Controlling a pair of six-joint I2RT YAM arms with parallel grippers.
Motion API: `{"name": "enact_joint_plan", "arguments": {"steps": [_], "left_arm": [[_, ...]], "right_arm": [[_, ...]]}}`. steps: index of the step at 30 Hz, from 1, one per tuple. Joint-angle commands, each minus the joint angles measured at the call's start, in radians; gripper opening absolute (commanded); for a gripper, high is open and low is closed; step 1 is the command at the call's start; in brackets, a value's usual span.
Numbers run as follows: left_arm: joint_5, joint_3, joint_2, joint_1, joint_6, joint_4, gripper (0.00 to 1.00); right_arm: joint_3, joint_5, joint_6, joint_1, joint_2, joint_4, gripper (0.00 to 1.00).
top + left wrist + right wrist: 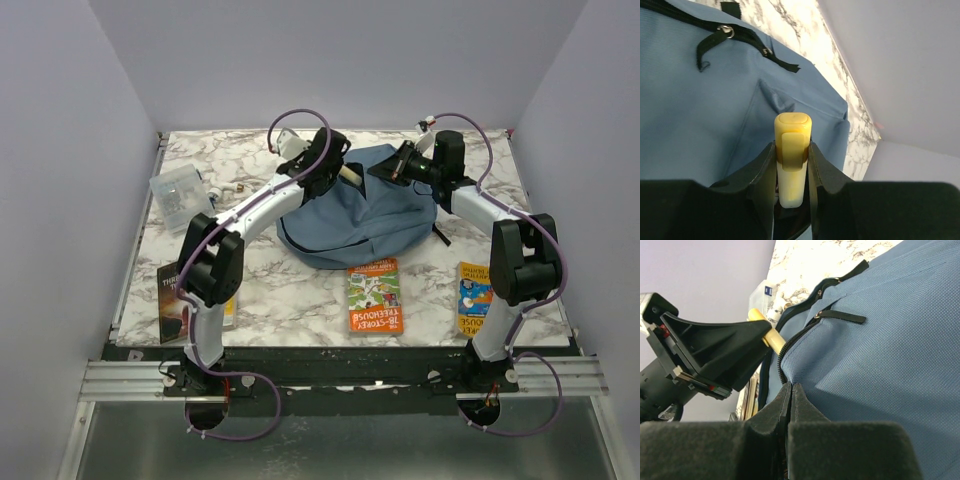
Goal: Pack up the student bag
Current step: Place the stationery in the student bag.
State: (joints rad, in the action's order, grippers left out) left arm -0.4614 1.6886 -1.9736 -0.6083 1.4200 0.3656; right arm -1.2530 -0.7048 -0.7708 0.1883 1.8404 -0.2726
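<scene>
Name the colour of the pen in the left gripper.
Yellow; the pen shows best in the left wrist view.

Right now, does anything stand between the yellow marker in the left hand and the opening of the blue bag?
Nothing visible does. The marker in the left hand sits at the open zipper of the student bag, and the right hand pinches the fabric beside it, off the path.
</scene>
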Motion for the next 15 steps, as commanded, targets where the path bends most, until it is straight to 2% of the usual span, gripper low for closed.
{"name": "enact_joint_plan", "arguments": {"steps": [1,5,9,11,13,15], "left_arm": [[0.038,0.084,-0.054,-0.02,-0.007,0.031,0.0],[0.096,0.119,-0.089,-0.038,-0.034,0.035,0.0],[0.2,0.124,-0.091,-0.038,-0.077,0.035,0.12],[0.254,0.116,-0.076,-0.034,-0.129,0.027,0.25],[0.29,0.094,-0.046,-0.03,-0.181,0.022,0.45],[0.329,0.057,-0.003,-0.023,-0.232,-0.003,0.59]], "right_arm": [[0.003,-0.041,-0.018,0.007,-0.036,-0.06,0.01],[0.001,-0.045,-0.02,0.008,-0.028,-0.06,0.01],[0.001,-0.039,-0.012,0.008,-0.036,-0.054,0.01],[0.0,-0.039,-0.009,0.008,-0.039,-0.05,0.01],[-0.001,-0.038,-0.009,0.008,-0.04,-0.048,0.01],[0.0,-0.037,-0.009,0.008,-0.037,-0.05,0.01]]}}
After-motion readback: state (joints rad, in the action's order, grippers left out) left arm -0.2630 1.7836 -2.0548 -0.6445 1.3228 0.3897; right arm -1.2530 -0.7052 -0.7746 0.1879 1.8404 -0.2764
